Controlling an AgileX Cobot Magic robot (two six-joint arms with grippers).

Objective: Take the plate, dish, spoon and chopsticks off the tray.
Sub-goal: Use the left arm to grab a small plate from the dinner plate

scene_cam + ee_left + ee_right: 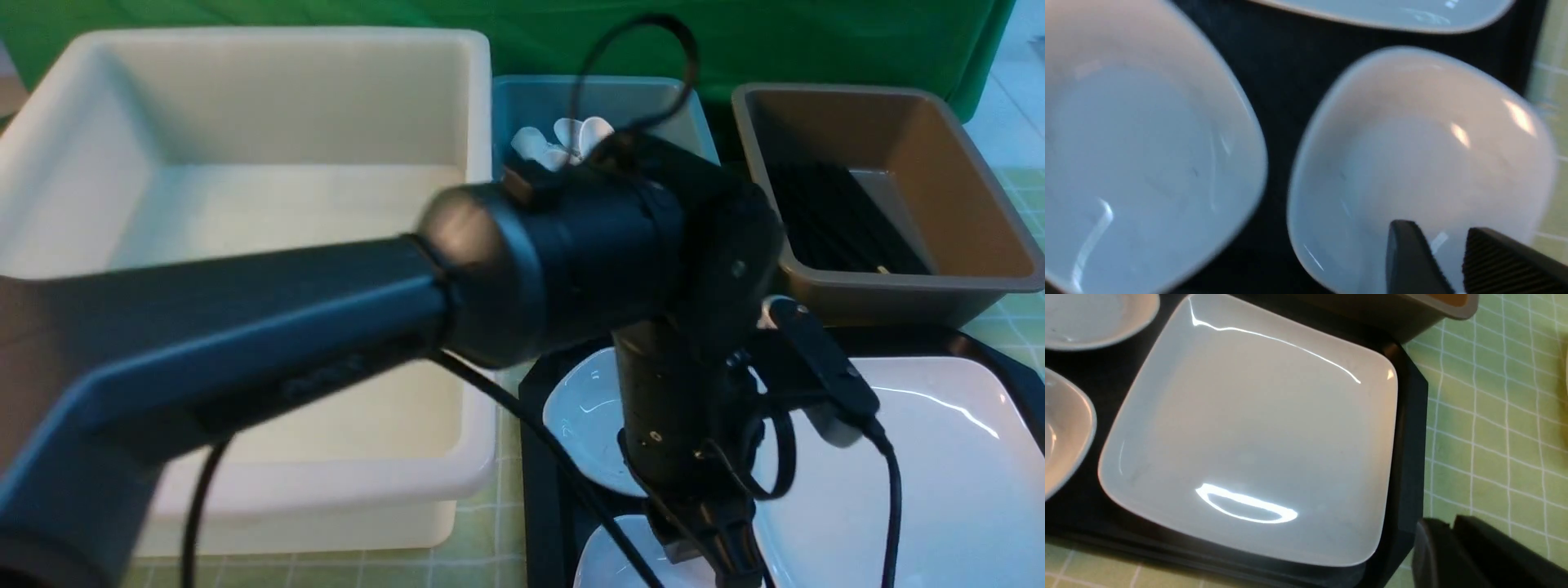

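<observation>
The clearing is standing partway: white spoons (563, 139) are lying in the blue tub (522, 106) and black chopsticks (841, 220) in the brown tub (963, 163), their length running far-left to near-right. Neither is showing on the tray (543, 490). Left to move are the plate (963, 474) on the tray's right half and two small dishes (584, 416) on its left. The plate is lying flat, face up, squarish with no real long axis, edges following the tray's rim. The left gripper (1435, 228) is hanging over one dish, jaws parted narrowly, visibly gripping nothing. The right gripper (1453, 539) is hovering beside the tray over the table (1494, 437), jaws seemingly pressed together.
</observation>
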